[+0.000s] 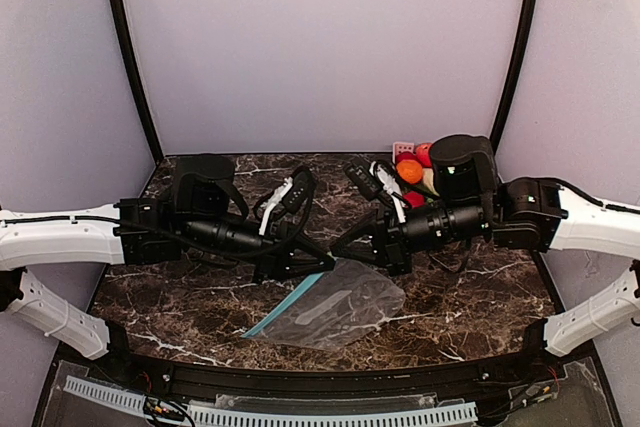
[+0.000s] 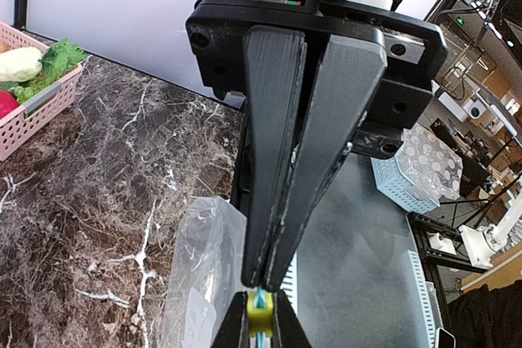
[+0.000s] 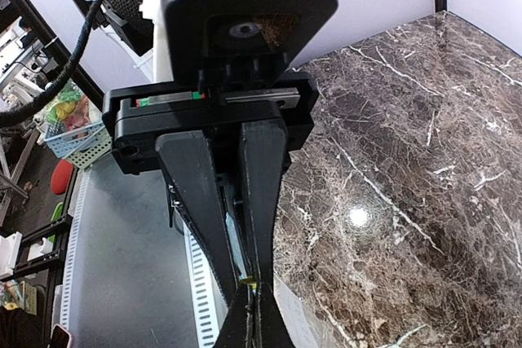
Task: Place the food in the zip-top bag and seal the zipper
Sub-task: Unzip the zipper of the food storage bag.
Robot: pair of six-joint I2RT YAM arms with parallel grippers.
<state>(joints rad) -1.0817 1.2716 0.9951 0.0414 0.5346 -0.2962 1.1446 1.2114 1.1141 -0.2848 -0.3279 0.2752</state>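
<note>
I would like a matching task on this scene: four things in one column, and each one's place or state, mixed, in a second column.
1. clear crinkly plastic bag
2. thin teal-blue zipper strip
3. pink plastic basket
4. left gripper

a. far right corner of the dark marble table
b. shut, above the table
c. held up by its corner, front middle
d. along the bag's left edge

Pairs: 1-c, 2-d, 3-a, 4-b

Clear bag (image 1: 335, 312), teal zipper (image 1: 285, 305), dark white-veined table (image 1: 480, 287), seemingly pink basket (image 1: 403, 147)
</note>
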